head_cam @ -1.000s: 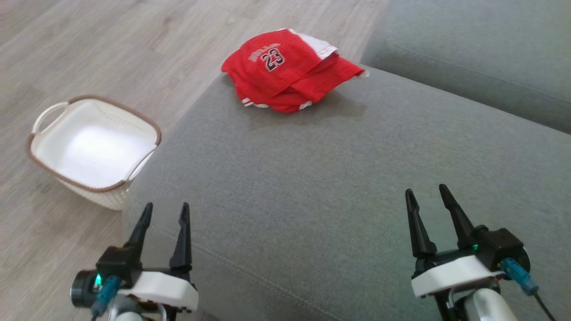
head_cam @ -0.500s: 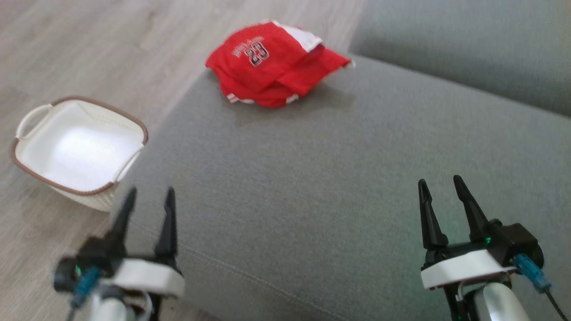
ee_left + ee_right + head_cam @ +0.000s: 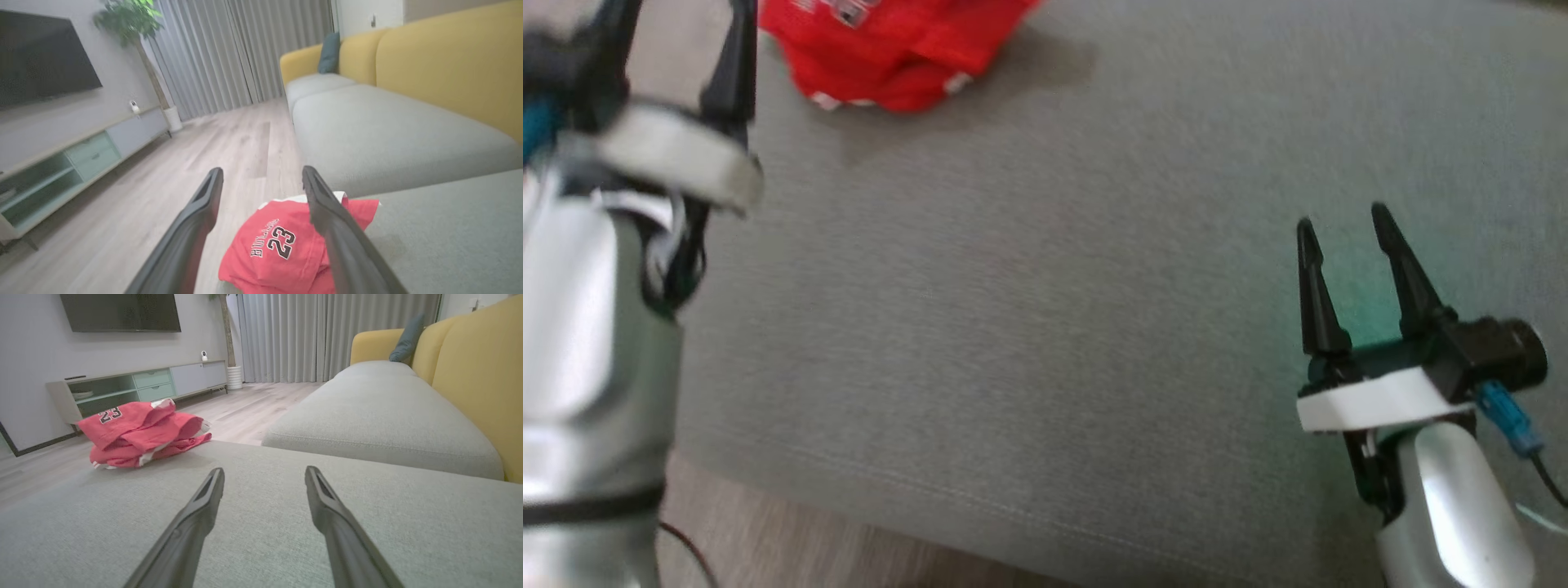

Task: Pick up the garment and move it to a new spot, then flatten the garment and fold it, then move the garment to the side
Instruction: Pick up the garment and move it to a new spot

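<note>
Left fingers spread open and empty, just short of the red shirt, bunched at the edge of the grey sofa. Right fingers also open, well apart from it. Risk: catching only the top fold, or pushing the pile off onto the floor.

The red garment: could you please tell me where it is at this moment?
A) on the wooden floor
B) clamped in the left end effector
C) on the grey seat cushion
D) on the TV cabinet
C: the red garment lies bunched on the grey seat cushion, and the left end effector stands open with nothing gripped.
</note>
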